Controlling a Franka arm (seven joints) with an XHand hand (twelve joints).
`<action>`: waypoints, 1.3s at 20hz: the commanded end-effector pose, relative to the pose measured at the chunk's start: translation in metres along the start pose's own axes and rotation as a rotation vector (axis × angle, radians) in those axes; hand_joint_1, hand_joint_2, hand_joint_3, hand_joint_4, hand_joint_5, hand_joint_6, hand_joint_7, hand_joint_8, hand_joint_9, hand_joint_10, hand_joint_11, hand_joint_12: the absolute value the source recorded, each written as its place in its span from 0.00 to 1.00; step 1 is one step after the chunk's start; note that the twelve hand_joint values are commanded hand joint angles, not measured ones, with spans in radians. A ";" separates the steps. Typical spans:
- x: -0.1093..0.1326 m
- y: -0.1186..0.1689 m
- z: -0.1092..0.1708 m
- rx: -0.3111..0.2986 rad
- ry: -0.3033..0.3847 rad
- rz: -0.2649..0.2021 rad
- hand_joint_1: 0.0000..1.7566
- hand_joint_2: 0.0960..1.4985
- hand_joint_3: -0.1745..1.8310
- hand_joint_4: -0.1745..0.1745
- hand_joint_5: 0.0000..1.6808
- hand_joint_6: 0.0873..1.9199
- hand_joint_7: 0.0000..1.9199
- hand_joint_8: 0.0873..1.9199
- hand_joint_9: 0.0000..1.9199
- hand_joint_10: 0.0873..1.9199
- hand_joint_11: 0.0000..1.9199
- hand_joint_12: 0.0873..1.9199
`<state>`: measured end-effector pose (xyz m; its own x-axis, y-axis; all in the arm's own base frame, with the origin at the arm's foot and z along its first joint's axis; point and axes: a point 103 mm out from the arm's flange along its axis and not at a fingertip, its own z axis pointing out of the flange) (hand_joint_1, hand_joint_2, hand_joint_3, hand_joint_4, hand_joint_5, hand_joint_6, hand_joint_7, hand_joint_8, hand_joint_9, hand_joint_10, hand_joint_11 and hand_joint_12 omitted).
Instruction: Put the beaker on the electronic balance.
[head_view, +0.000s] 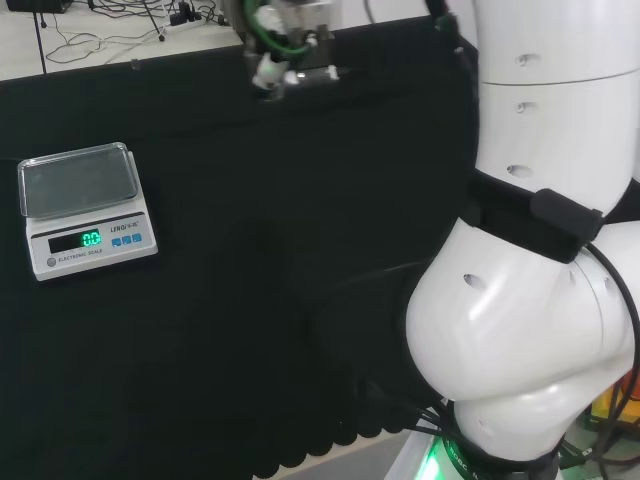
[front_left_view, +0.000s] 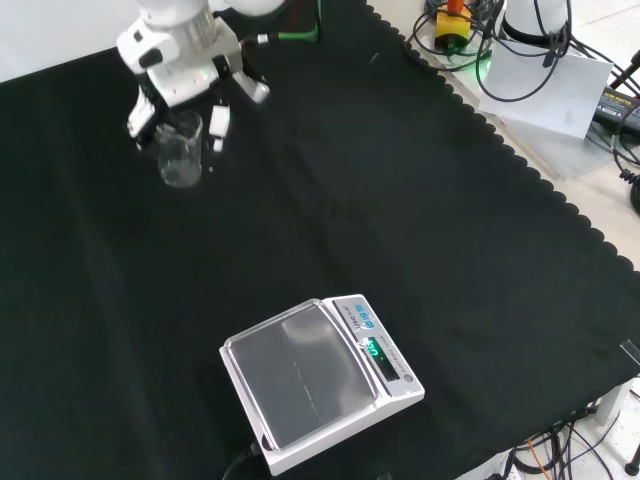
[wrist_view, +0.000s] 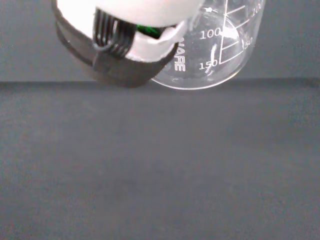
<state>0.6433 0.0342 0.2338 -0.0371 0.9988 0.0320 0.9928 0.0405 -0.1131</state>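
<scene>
A clear glass beaker with printed marks is held well above the black cloth at the upper left of the front view. The hand is closed on it, its fingers pointing down. In the wrist view one black and white fingertip partly covers the beaker. The hand sits at the top middle of the head view. The electronic balance, white with a clear pan and a lit green display, stands near the front edge; in the head view the balance is at the left.
Black cloth lies between the beaker and the balance. The arm's white links take up the right of the head view. Cables and a white box lie beyond the cloth's scalloped edge at the front view's upper right.
</scene>
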 end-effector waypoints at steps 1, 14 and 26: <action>0.186 0.020 0.039 0.104 -0.005 -0.243 0.67 0.59 0.38 0.61 0.50 0.69 0.42 0.73 0.50 0.60 0.64 0.43; 0.287 0.005 0.073 0.171 0.026 -0.438 0.67 0.59 0.38 0.61 0.50 0.69 0.43 0.73 0.50 0.60 0.64 0.43; 0.283 -0.005 0.086 0.201 0.033 -0.453 0.67 0.58 0.39 0.61 0.50 0.69 0.43 0.73 0.51 0.59 0.64 0.43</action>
<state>0.6223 0.3201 0.1617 -0.4532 0.8790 0.1483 0.8401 0.4768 -0.2586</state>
